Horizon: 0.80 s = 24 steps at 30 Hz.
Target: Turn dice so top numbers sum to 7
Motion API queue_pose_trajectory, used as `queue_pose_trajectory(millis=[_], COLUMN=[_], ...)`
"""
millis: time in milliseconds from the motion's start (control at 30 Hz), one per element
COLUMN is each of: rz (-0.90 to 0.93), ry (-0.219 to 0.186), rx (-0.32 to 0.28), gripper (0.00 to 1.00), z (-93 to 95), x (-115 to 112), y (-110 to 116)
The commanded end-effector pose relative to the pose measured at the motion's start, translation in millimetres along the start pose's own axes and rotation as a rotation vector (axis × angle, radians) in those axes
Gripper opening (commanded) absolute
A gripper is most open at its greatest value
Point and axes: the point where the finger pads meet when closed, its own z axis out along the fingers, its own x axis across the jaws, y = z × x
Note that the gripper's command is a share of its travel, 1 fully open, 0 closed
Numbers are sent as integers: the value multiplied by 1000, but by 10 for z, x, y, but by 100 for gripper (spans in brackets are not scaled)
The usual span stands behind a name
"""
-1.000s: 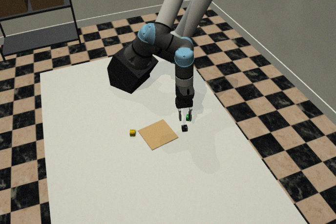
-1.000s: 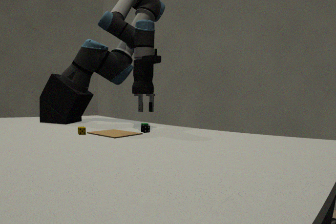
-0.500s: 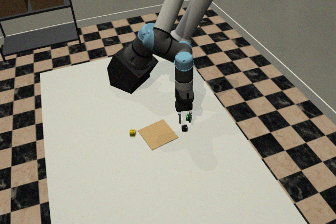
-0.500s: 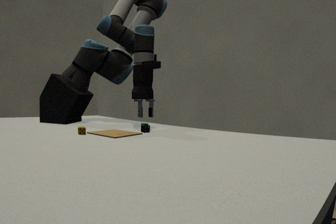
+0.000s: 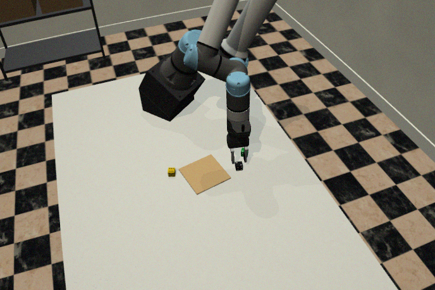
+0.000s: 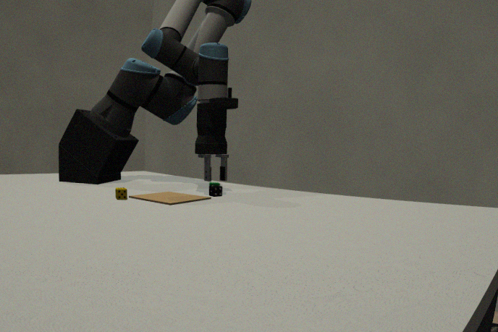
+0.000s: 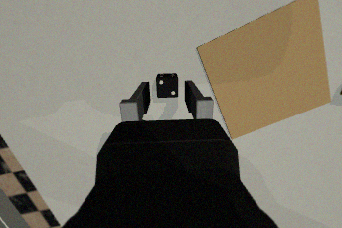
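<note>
My gripper (image 5: 239,161) (image 6: 215,179) (image 7: 167,91) is open and empty, pointing down just above the black die (image 5: 238,165) (image 6: 215,189) (image 7: 167,86). That die lies on the table off the mat, with two pips on top in the wrist view. The tan square mat (image 5: 204,174) (image 6: 170,198) (image 7: 268,61) lies flat on the table. The yellow die (image 5: 171,172) (image 6: 121,193) lies just left of the mat in the top view, with six pips on top. The green die (image 5: 243,152) (image 6: 214,184) is behind the black die, partly hidden; its top number cannot be read.
The white table (image 5: 140,237) (image 6: 241,260) carries everything. The arm's black base block (image 5: 161,100) (image 6: 92,155) stands at the back left. The table's right edge runs beyond the green die, with checkered floor past it. A shelf with boxes stands beyond the table.
</note>
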Motion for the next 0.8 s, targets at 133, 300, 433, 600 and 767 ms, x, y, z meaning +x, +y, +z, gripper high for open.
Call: queue_pose_trajectory(millis=[133,300,433,600,767], rz=[0,0,0,0,0], ry=[0,0,0,0,0], rx=[2,2,2,2,2], gripper=[79,79,79,79,79], z=[39,47,48,48,48], x=[0,1,1,1,1], y=[-6,-6,-6,-6,-6])
